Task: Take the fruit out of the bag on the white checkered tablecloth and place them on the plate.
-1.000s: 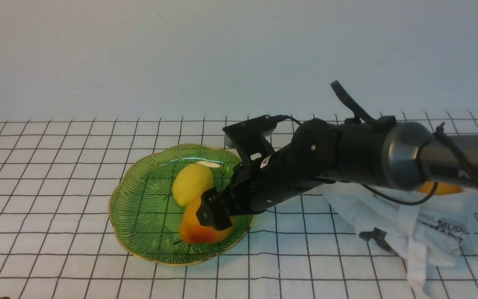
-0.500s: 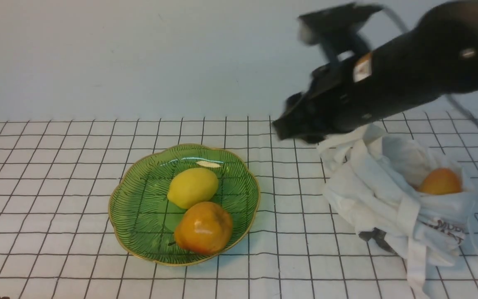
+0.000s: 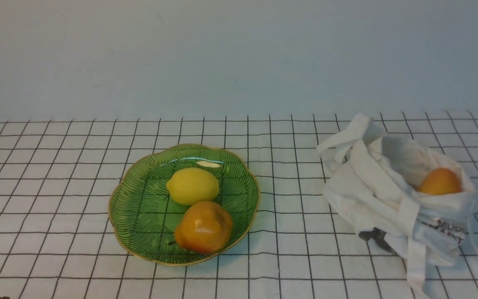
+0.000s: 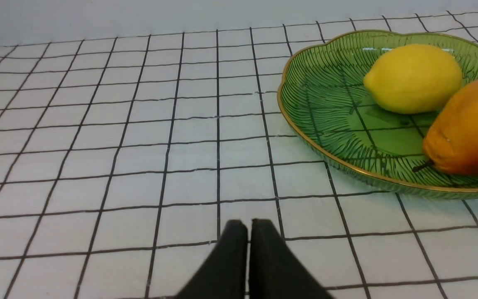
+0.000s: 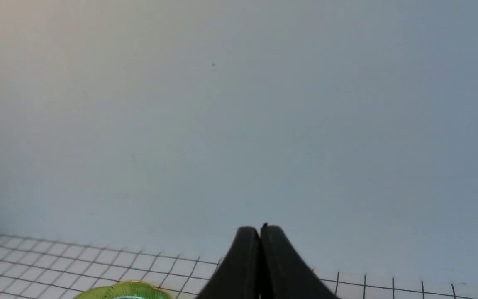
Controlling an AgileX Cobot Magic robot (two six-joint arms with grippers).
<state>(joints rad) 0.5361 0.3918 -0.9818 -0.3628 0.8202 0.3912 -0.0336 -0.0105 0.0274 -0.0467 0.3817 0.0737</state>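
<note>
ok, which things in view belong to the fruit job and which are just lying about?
Job: bag, orange fruit inside it, plate, yellow fruit and pear-shaped fruit on it, checkered tablecloth.
Lying about: nothing that I can make out.

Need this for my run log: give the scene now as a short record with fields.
plate: green plate on the checkered tablecloth, holds two fruits
on plate: yellow fruit and orange pear-shaped fruit, side by side
bag: white tote, crumpled, mouth open
in bag: one orange fruit
left gripper: shut, empty, over the tablecloth
right gripper: shut, empty, aimed at the wall
left to do: one fruit to move
</note>
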